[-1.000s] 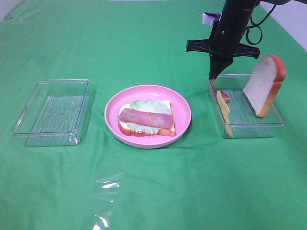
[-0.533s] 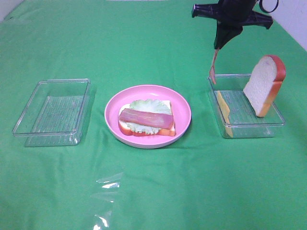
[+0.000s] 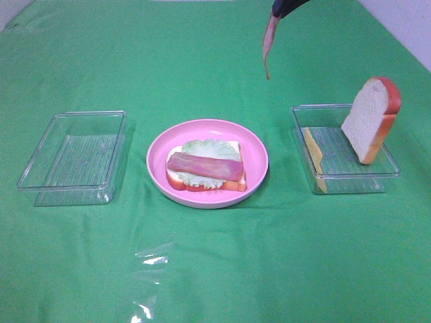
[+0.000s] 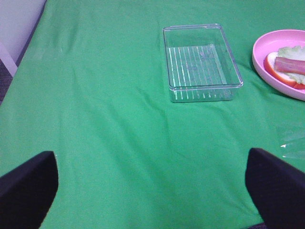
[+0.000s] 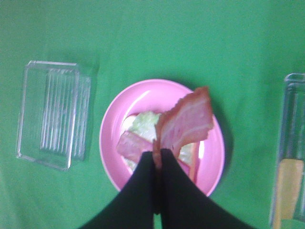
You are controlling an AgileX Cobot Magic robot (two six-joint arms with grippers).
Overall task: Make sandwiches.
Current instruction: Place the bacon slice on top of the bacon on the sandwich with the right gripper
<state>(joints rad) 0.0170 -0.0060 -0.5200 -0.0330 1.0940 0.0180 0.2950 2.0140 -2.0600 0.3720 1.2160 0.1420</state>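
A partial sandwich lies on the pink plate: a bread slice, lettuce and one bacon strip on top. It also shows in the right wrist view and the left wrist view. My right gripper is shut on a second bacon strip, which hangs high above the table at the top of the exterior view. A bread slice leans upright in the right clear tray, with yellow cheese at the tray's left wall. My left gripper is open over bare cloth.
An empty clear tray stands left of the plate; it also shows in the left wrist view. A scrap of clear film lies on the green cloth near the front.
My right gripper has lifted the bacon strip out of the right tray and moved it up and to the left, almost out of the exterior view.
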